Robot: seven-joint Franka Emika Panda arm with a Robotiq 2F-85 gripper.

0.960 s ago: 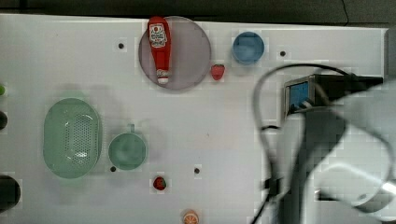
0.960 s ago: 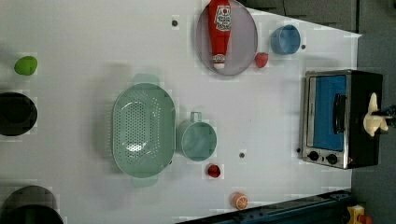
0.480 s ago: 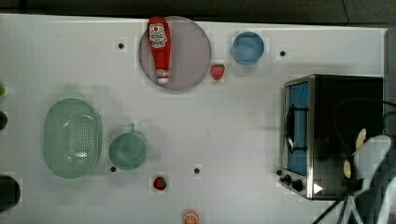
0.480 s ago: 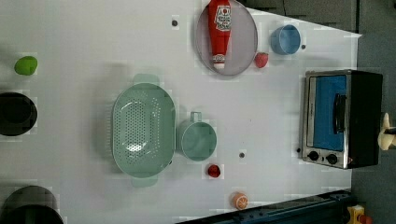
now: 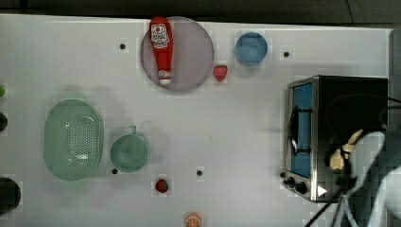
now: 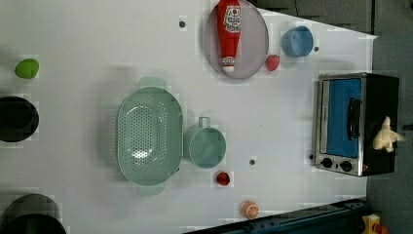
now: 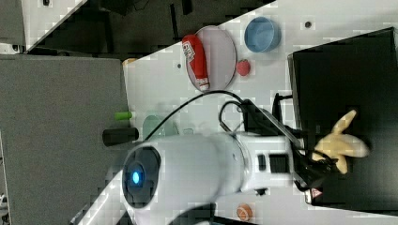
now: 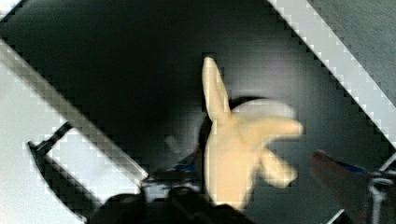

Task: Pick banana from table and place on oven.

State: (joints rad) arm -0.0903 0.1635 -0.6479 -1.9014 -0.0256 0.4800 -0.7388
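A pale yellow banana (image 5: 341, 152) with splayed peel lies on the black top of the oven (image 5: 359, 101), near the knob end. The oven stands on the white table (image 5: 227, 127) at the top view's right, blue glass door facing the table's middle. In the right view my gripper (image 7: 324, 161) is at the banana (image 7: 340, 145), with the white arm behind it. In the wrist view the banana (image 8: 233, 149) sits between the fingers of my gripper (image 8: 254, 175), which stands open, with a gap showing beside one finger (image 8: 338, 170). The left view has the banana (image 6: 386, 137) on the oven (image 6: 358, 122).
On the table are a grey plate (image 5: 189, 56) with a red ketchup bottle (image 5: 161, 47), a blue bowl (image 5: 251, 48), a green colander (image 5: 73, 139), a green cup (image 5: 128, 152), two strawberries (image 5: 220, 72) (image 5: 161, 185) and an orange slice (image 5: 193, 220). Cables (image 5: 340, 210) hang by the oven.
The arm has swung off the oven's front toward the top view's lower right. The banana went with it along the oven top and now rests near the knob end.
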